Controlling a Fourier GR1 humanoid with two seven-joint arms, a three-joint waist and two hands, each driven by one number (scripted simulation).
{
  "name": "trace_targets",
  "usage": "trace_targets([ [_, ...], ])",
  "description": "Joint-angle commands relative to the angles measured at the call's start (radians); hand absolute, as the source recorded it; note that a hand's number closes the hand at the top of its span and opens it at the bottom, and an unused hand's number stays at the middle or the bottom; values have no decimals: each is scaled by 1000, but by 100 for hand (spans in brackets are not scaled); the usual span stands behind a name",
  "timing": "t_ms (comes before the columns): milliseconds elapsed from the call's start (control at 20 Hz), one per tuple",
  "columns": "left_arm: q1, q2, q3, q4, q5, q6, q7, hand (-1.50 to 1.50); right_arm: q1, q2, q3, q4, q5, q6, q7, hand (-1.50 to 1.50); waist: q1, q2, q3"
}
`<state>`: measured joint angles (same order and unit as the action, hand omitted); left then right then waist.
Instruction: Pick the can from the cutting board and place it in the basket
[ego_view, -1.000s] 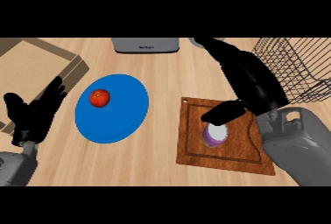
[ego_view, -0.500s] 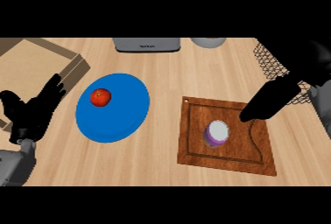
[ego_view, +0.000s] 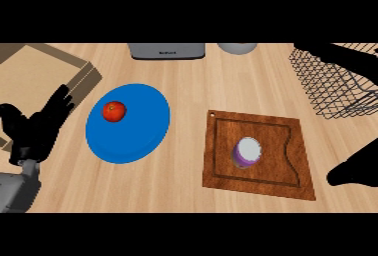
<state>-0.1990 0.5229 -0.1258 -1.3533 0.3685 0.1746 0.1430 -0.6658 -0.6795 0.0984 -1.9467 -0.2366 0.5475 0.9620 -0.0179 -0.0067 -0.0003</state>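
Note:
The can (ego_view: 249, 151), purple with a white top, stands on the wooden cutting board (ego_view: 280, 130) right of centre, and nothing touches it. The wire basket (ego_view: 332, 90) sits at the back right. Only two dark shapes at the right edge, one across the basket and one beside the board's near right corner, show of my right hand (ego_view: 358, 169); it is apart from the can. My left hand (ego_view: 37, 127) rests open at the left edge, fingers up, next to the blue plate.
A blue plate (ego_view: 140, 140) with a red tomato (ego_view: 113, 111) lies left of the board. A cardboard box (ego_view: 37, 65) fills the back left corner. A grey appliance (ego_view: 167, 50) and a grey bowl (ego_view: 237, 48) stand along the back edge.
My right hand has swung away from above the can, out to the right edge and nearer. The can stays on the board. The left hand has not moved.

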Motion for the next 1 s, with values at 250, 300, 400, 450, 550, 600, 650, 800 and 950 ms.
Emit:
trace_targets([
  [250, -14, -58, 37, 51, -38, -41, -26, 0, 335, 88, -82, -180, 184, -18, -157, -150, 13, 7, 0],
  [300, -6, -18, 33, -91, -29, -19, 93, 0, 389, 69, -126, -147, 205, 16, -241, -150, 17, 5, 1],
  [400, -15, -49, 14, -96, -47, 1, 106, 0, 449, 149, -24, -174, 363, -49, -293, -150, 19, 6, 2],
  [450, -40, -42, 32, -44, -51, -17, 84, 0, 439, 201, 41, -148, 440, -95, -306, -150, 20, 8, 1],
  [550, 28, -104, -8, -63, -101, 28, 27, 0, 521, 189, -2, -115, 486, -107, -452, -150, 19, 7, 2],
  [600, 17, -29, 58, 11, -62, -66, -16, 0, 510, 253, 99, -97, 589, -176, -435, -150, 23, 9, 1],
  [650, -63, -68, 62, 65, -69, -64, -8, 0, 465, 263, 103, -37, 610, -181, -464, -150, 19, 9, 1],
  [800, -42, -104, 49, 73, -95, -60, -23, 0, 443, 341, 145, 29, 670, -256, -499, -150, 19, 9, 0],
  [950, 5, -67, 73, -51, -78, -59, 48, 0, 500, 384, 120, 134, 676, -331, -646, -150, 27, 7, 1],
])
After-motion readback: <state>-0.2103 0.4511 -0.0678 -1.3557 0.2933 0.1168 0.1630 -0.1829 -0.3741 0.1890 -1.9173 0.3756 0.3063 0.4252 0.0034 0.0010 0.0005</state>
